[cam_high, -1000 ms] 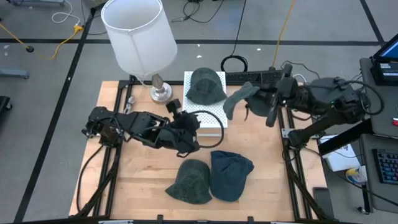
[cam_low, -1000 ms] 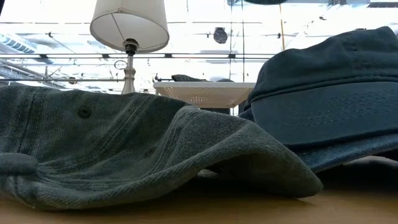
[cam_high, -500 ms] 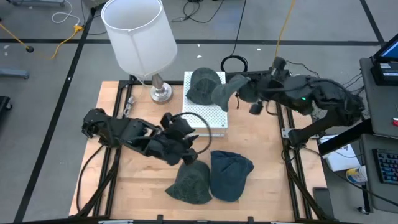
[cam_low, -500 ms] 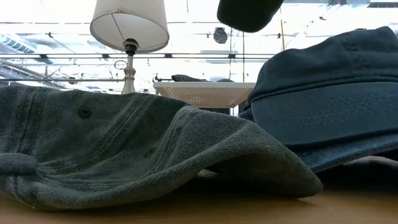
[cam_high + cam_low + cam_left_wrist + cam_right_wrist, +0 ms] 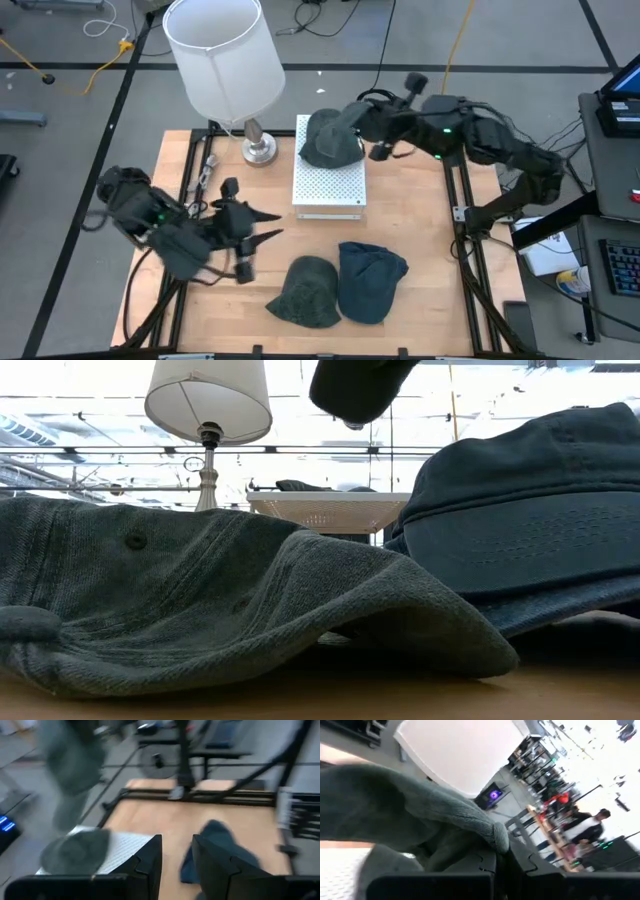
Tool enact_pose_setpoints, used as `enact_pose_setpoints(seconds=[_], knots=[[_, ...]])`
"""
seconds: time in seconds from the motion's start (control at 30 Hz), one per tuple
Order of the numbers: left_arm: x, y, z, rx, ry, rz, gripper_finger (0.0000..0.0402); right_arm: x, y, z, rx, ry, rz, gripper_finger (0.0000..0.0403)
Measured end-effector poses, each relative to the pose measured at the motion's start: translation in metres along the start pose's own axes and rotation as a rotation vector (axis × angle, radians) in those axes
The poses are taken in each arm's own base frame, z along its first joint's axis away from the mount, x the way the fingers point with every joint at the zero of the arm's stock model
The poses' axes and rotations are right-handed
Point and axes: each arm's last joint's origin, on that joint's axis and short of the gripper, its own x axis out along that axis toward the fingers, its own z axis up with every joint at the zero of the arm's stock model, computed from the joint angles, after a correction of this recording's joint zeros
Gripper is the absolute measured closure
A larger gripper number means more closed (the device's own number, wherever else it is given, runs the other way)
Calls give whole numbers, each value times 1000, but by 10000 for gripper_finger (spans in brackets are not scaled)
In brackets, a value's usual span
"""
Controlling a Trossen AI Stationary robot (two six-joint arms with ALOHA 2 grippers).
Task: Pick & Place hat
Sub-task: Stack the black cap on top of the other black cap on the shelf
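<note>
I've got the right tool (image 5: 362, 118) clamped on a grey hat (image 5: 347, 117) hanging over the far end of the white tray (image 5: 330, 185), just above the stacked hat (image 5: 325, 140); left tool (image 5: 262, 226) half-open, empty, well off.

Tall table lamp (image 5: 222, 60) with white drum shade at the far left corner of the wooden table (image 5: 400, 230), its round metal base (image 5: 259, 148) just beside the white perforated box (image 5: 328, 185). Same lamp (image 5: 208, 402) upright in the low view, box (image 5: 328, 510) to its right. Black frame rails (image 5: 463, 250) along the table edges. Grey floor all around, with a yellow cable (image 5: 102, 62) far left, a coiled black cable (image 5: 376, 100) beyond the table, and an orange cord (image 5: 457, 35) running away from it. Part of a laptop (image 5: 618, 105) at the right edge. People (image 5: 590, 827) blurred in the room beyond, in the right wrist view.
</note>
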Motion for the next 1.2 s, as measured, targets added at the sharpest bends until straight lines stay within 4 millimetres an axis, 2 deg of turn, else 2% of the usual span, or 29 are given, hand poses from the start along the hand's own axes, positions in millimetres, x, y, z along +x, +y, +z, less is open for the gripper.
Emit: enact_pose_setpoints(seconds=[0.13,0.23,0.4,0.7,1.0,1.2], knots=[[-19,10,14,56,-84,-185,289,27,8,0,-89,34,-38,402],[-23,20,20,73,-118,-268,289,44,8,-3,-145,87,-99,402],[-21,31,22,59,-122,-234,289,72,9,-8,-178,113,-154,402],[-16,37,15,7,-40,-187,289,123,16,-28,-261,307,-285,402],[-23,37,13,-10,-33,-193,289,171,48,-49,-278,427,-294,402],[-24,35,8,4,1,-197,289,188,63,-61,-223,464,-294,402]])
